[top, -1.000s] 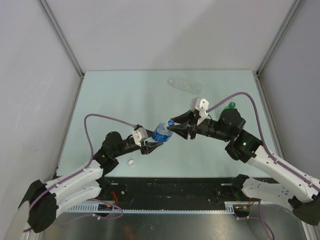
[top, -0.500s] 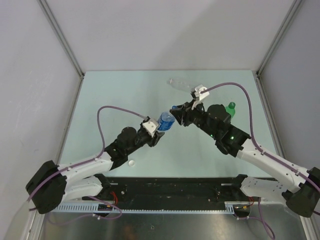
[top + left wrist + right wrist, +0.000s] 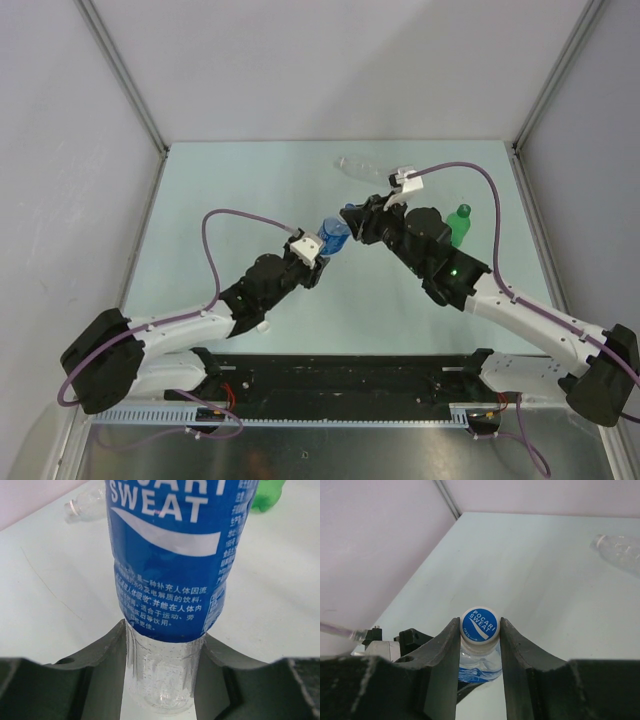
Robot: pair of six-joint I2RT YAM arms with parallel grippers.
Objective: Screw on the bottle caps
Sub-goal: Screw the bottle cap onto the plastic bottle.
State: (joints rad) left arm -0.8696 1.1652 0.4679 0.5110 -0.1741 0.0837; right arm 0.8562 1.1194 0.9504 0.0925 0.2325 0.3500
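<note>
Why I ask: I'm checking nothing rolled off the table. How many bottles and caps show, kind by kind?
Clear plastic bottle with blue label: 1
Translucent green plastic bottle: 1
Clear unlabelled plastic bottle, lying down: 1
Round blue-topped screw cap on the labelled bottle: 1
Small white round plastic cap, loose: 1
Total: 5

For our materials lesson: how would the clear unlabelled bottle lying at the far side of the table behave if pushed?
The clear bottle lies on its side, so it would probably roll. It looks empty, so likely light.
</note>
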